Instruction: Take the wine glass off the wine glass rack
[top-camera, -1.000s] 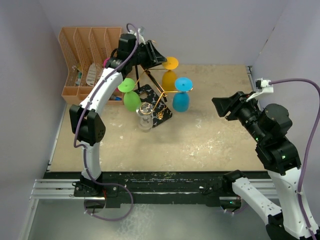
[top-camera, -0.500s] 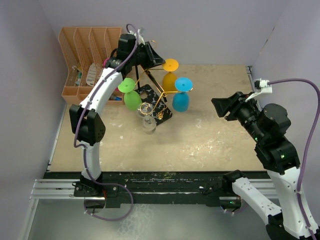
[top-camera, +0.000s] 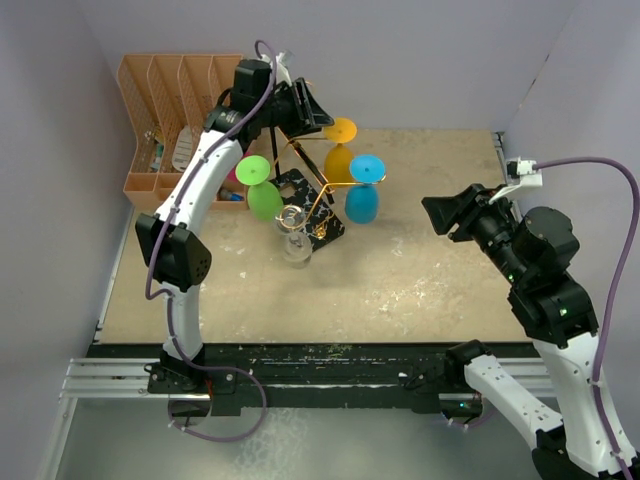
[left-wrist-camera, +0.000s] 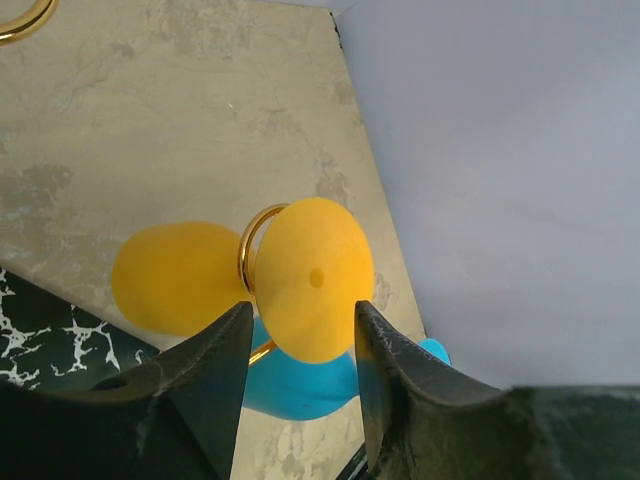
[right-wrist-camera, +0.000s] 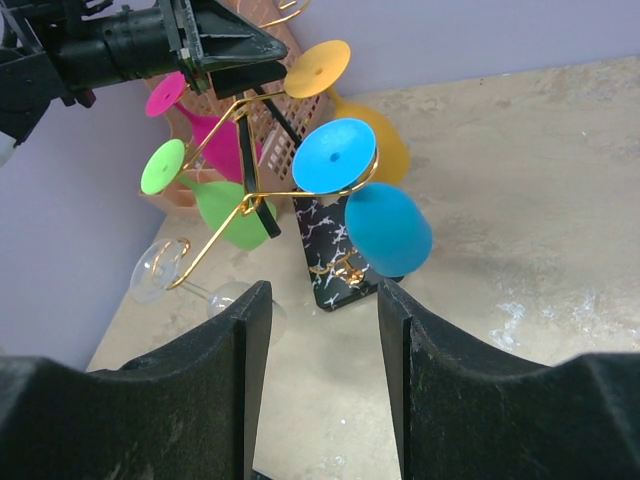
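Since half a second ago your left arm has drawn up and back a little in the top view, and the left gripper (top-camera: 322, 115) now stands open and empty. It sits just short of the yellow wine glass (left-wrist-camera: 310, 280), whose round foot faces you between the two fingers without touching either. That glass hangs upside down in a gold ring of the wine glass rack (right-wrist-camera: 245, 165), which stands at the back left of the desk (top-camera: 420, 280) beside the orange organiser (top-camera: 170, 100). Your right gripper (right-wrist-camera: 322, 292) is also open, holding nothing, well apart to the right and facing the rack. From the left wrist the yellow stem is hidden behind its own foot, and the blue glass (left-wrist-camera: 300, 385) is partly hidden behind that foot. The clear glass (right-wrist-camera: 158, 270) is hard to make out against the desk, and the pink glass (right-wrist-camera: 215, 125) is largely hidden behind your left arm from above.
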